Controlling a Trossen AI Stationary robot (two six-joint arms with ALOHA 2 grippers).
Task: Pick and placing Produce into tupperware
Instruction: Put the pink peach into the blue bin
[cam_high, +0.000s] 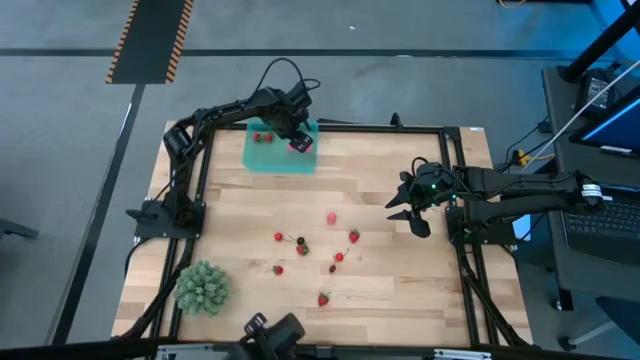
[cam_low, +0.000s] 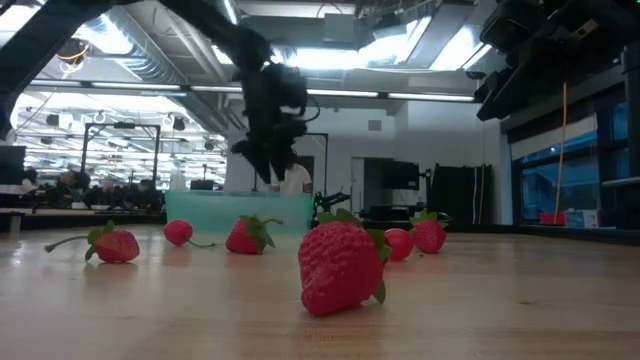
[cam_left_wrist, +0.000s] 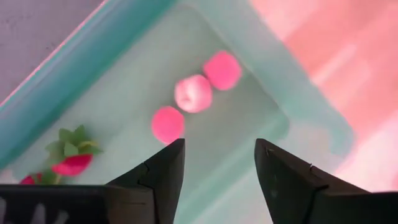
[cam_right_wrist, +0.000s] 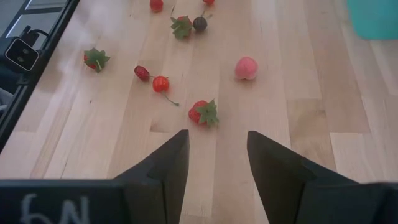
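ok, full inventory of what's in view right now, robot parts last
tupperware: one, translucent teal, far-left part of the table.
Produce in the tupperware: three pink-red round pieces plus at least one red strawberry with a green top, per the left wrist view.
Produce loose on the table: roughly nine pieces, red and pink, one dark, scattered mid-table.
Spiky plant ball: one, green, near-left corner.
Table: one, light wood with a black frame.
Left gripper: open, nothing between its fingers, hanging over the tupperware.
Right gripper: open, holding nothing, at the right side of the table, facing the loose fruit.
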